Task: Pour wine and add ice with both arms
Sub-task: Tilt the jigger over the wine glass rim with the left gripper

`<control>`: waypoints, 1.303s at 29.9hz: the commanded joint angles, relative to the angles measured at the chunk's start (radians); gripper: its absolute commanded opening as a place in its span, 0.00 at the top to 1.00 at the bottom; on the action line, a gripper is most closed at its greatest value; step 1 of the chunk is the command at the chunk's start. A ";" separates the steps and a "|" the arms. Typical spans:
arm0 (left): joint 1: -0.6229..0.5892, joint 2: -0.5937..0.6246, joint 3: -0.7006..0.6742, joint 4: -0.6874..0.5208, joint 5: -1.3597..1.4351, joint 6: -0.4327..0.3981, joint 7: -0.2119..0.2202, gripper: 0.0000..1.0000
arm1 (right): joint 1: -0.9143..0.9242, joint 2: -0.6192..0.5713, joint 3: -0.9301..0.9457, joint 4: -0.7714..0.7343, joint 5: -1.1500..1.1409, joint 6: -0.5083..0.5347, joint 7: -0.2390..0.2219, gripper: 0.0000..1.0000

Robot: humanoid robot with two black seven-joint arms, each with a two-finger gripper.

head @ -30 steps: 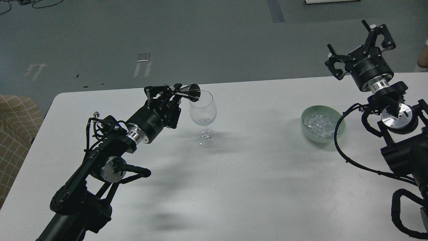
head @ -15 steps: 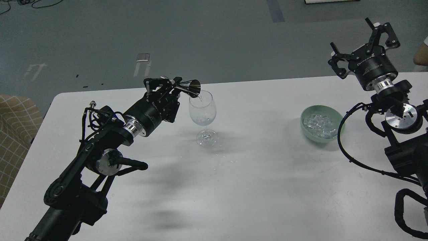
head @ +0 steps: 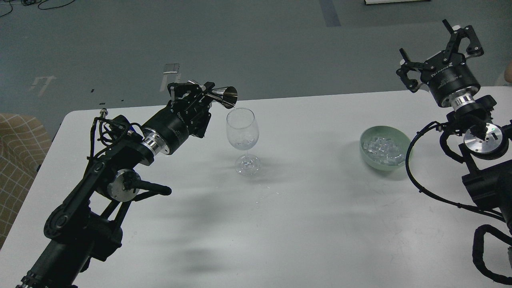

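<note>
Left claw clamped on tilted steel jigger just above wine glass rim.

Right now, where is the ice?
In the head view the ice sits in the pale green bowl on the table's right side, below the open right gripper and well right of the wine glass.

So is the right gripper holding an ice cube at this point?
No, the right gripper is open and empty, raised beyond the green bowl, with the ice lying in that bowl.
</note>
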 commanded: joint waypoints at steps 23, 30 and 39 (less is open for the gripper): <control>-0.037 0.054 0.065 -0.053 0.207 -0.014 0.014 1.00 | 0.000 -0.014 0.004 0.001 0.000 0.004 0.000 0.00; -0.067 0.060 0.096 -0.052 0.218 -0.014 0.014 1.00 | -0.003 -0.021 0.007 0.001 0.000 0.004 0.000 0.00; -0.110 0.078 0.142 -0.059 0.270 -0.011 0.016 1.00 | -0.003 -0.029 0.007 0.000 0.000 0.006 0.000 0.00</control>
